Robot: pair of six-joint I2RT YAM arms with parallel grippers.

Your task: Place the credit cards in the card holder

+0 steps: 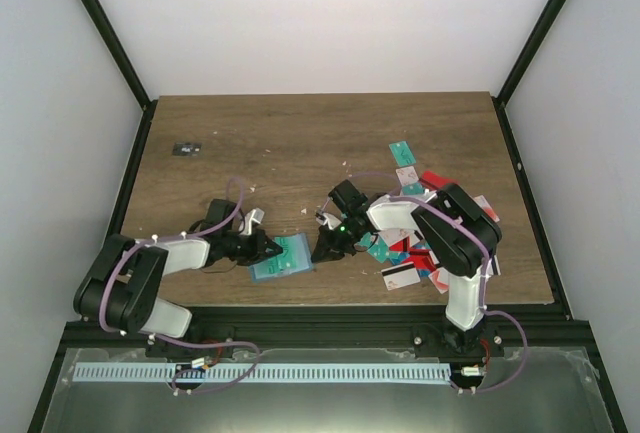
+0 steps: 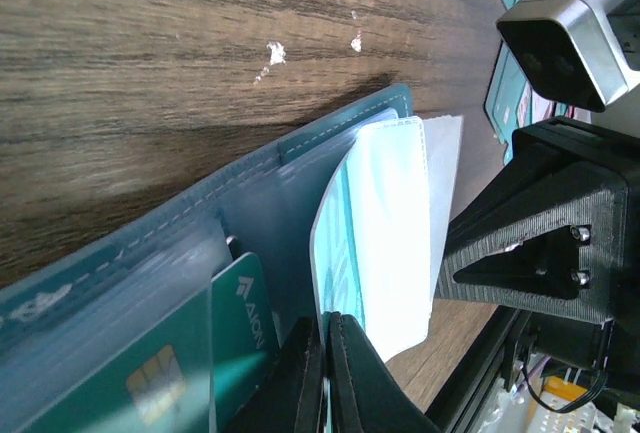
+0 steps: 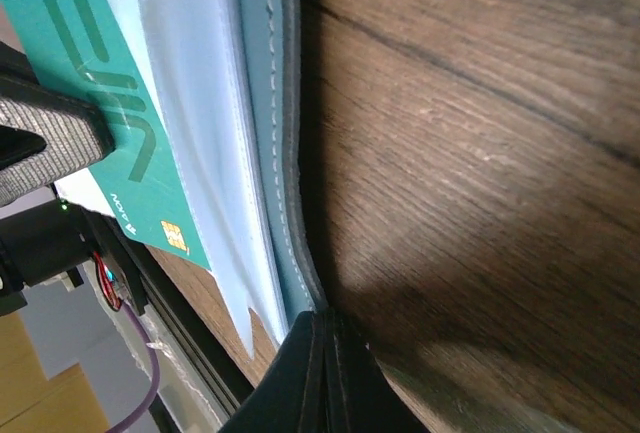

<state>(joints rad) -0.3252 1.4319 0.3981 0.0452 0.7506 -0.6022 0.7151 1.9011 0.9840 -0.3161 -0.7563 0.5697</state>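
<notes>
Top external view: the card holder [image 1: 282, 259] lies open by the near edge of the table [image 1: 300, 143], between the two arms. The loose credit cards [image 1: 418, 253] are heaped toward the near right corner. The left gripper [image 1: 264, 247], pressed together, pinches a clear pocket leaf [image 2: 385, 243] and holds it raised. The right gripper [image 1: 325, 246], likewise pressed together and carrying no card, has its tip at the holder's cover edge. A teal card [image 3: 130, 123] shows in a pocket. Risks: the thin, slick leaf may slip from the pinch and fall shut over the pocket mouth. A sideways push from the right tip could slide the unanchored holder and twist it against the left grip.
</notes>
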